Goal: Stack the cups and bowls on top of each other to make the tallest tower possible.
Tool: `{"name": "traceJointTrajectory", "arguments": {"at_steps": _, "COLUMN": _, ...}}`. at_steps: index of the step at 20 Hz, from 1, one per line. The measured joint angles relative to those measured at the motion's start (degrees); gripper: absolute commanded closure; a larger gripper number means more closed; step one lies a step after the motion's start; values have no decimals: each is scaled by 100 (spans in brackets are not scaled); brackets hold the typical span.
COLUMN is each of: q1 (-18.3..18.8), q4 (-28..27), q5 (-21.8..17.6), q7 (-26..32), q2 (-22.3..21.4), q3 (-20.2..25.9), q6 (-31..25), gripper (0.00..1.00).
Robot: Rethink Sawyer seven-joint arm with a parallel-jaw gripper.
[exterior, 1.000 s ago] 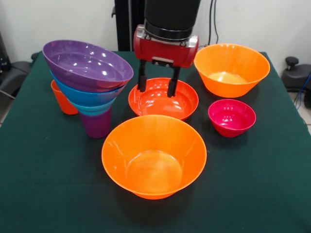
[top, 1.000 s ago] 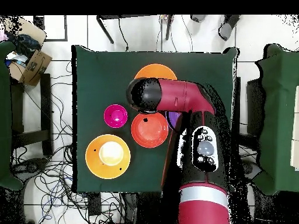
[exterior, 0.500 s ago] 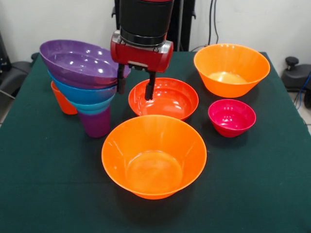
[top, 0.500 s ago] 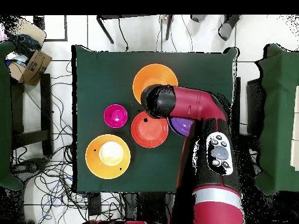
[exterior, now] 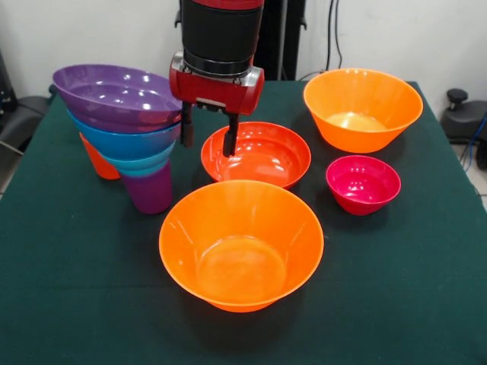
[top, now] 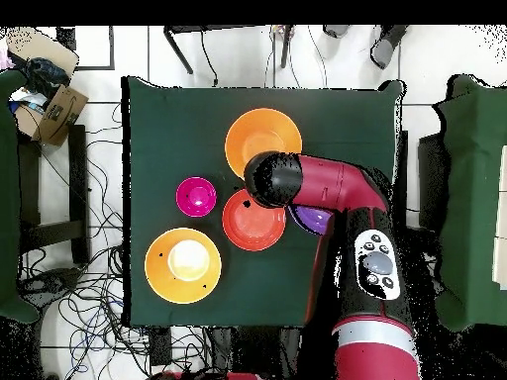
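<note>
At the left of the front view stands the tower: a purple cup (exterior: 150,192) carrying a teal bowl (exterior: 141,166), a blue bowl (exterior: 122,143) and a purple bowl (exterior: 114,94). An orange cup (exterior: 94,158) stands behind it. My gripper (exterior: 206,147) is open and empty, between the tower and the red-orange bowl (exterior: 262,156). Its finger nearer the tower is right at the purple bowl's rim. Overhead, the arm (top: 327,188) hides the gripper and most of the tower; only a sliver of purple bowl (top: 315,217) shows.
A large orange bowl (exterior: 242,243) sits near the front, a second orange bowl (exterior: 363,106) at the back right, and a small magenta bowl (exterior: 363,184) to the right. All of them rest on the green tablecloth (exterior: 76,266).
My gripper has moved left from over the red-orange bowl to the tower's side. The tower's bowls have shifted left and sit less tilted.
</note>
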State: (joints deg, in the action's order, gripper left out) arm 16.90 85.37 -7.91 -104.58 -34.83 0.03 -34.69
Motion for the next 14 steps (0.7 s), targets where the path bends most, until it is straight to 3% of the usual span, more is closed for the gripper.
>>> {"name": "traceJointTrajectory", "arguments": {"at_steps": 14, "q1": -1, "q4": 127, "q5": 15, "q7": 0, "q2": 164, "q3": 55, "q6": 187, "gripper": 0}}
